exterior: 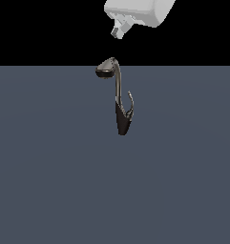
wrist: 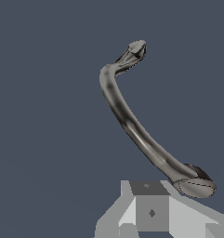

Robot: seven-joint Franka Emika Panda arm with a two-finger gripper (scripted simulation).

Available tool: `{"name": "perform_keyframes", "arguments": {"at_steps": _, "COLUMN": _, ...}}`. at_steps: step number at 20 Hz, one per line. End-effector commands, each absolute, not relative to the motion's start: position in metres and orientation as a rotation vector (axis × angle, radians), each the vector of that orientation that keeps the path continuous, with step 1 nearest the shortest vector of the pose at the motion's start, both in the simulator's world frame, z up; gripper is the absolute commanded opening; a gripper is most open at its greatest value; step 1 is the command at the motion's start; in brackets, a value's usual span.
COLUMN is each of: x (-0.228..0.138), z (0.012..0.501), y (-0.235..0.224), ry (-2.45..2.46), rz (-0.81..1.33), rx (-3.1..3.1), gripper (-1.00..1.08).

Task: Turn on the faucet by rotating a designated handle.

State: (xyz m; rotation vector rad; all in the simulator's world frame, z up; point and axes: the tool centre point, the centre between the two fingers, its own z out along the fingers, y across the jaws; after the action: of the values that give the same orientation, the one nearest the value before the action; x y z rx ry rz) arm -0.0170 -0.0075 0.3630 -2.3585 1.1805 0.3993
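Gripper [exterior: 117,32] hangs just above the faucet [exterior: 117,95] standing mid-floor, holding nothing, though how wide it's parted I can't tell, and I'd reckon it should drop past the spout to the thin handle [exterior: 130,102] beside the base

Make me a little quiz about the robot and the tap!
1. True or false: the gripper is touching the handle.
2. In the exterior view, which side of the faucet is the handle on? A) left B) right
3. Fill in: the gripper hangs above the faucet's ____.

Key: 1 false, it is up above and apart. 2 B. 3 spout head.
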Motion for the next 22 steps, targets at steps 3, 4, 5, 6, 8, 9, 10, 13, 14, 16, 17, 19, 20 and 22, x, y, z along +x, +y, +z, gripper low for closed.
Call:
{"name": "perform_keyframes", "arguments": {"at_steps": 3, "x": 0.014, "z": 0.332, "y": -0.018, "ry": 1.341, "rz": 0.451, "rx": -2.215, "gripper": -1.00}}
{"name": "perform_keyframes", "arguments": {"at_steps": 4, "x": 0.020, "z": 0.324, "y": -0.020, "ry": 1.376, "rz": 0.463, "rx": -2.182, "gripper": -1.00}}
{"name": "perform_keyframes", "arguments": {"at_steps": 5, "x": 0.027, "z": 0.317, "y": -0.023, "ry": 1.410, "rz": 0.474, "rx": -2.148, "gripper": -1.00}}
{"name": "perform_keyframes", "arguments": {"at_steps": 6, "x": 0.033, "z": 0.309, "y": -0.026, "ry": 1.444, "rz": 0.486, "rx": -2.114, "gripper": -1.00}}
{"name": "perform_keyframes", "arguments": {"at_steps": 8, "x": 0.044, "z": 0.292, "y": -0.031, "ry": 1.511, "rz": 0.509, "rx": -2.045, "gripper": -1.00}}
{"name": "perform_keyframes", "arguments": {"at_steps": 9, "x": 0.050, "z": 0.284, "y": -0.035, "ry": 1.544, "rz": 0.521, "rx": -2.009, "gripper": -1.00}}
{"name": "perform_keyframes", "arguments": {"at_steps": 10, "x": 0.056, "z": 0.276, "y": -0.038, "ry": 1.577, "rz": 0.532, "rx": -1.973, "gripper": -1.00}}
{"name": "perform_keyframes", "arguments": {"at_steps": 13, "x": 0.070, "z": 0.250, "y": -0.047, "ry": 1.667, "rz": 0.565, "rx": -1.868, "gripper": -1.00}}
{"name": "perform_keyframes", "arguments": {"at_steps": 14, "x": 0.074, "z": 0.243, "y": -0.050, "ry": 1.694, "rz": 0.574, "rx": -1.836, "gripper": -1.00}}
{"name": "perform_keyframes", "arguments": {"at_steps": 16, "x": 0.081, "z": 0.228, "y": -0.055, "ry": 1.741, "rz": 0.592, "rx": -1.776, "gripper": -1.00}}
{"name": "perform_keyframes", "arguments": {"at_steps": 17, "x": 0.084, "z": 0.221, "y": -0.058, "ry": 1.762, "rz": 0.600, "rx": -1.749, "gripper": -1.00}}
{"name": "perform_keyframes", "arguments": {"at_steps": 19, "x": 0.089, "z": 0.210, "y": -0.062, "ry": 1.799, "rz": 0.613, "rx": -1.701, "gripper": -1.00}}
{"name": "perform_keyframes", "arguments": {"at_steps": 20, "x": 0.091, "z": 0.204, "y": -0.064, "ry": 1.814, "rz": 0.619, "rx": -1.679, "gripper": -1.00}}
{"name": "perform_keyframes", "arguments": {"at_steps": 22, "x": 0.094, "z": 0.195, "y": -0.067, "ry": 1.841, "rz": 0.630, "rx": -1.642, "gripper": -1.00}}
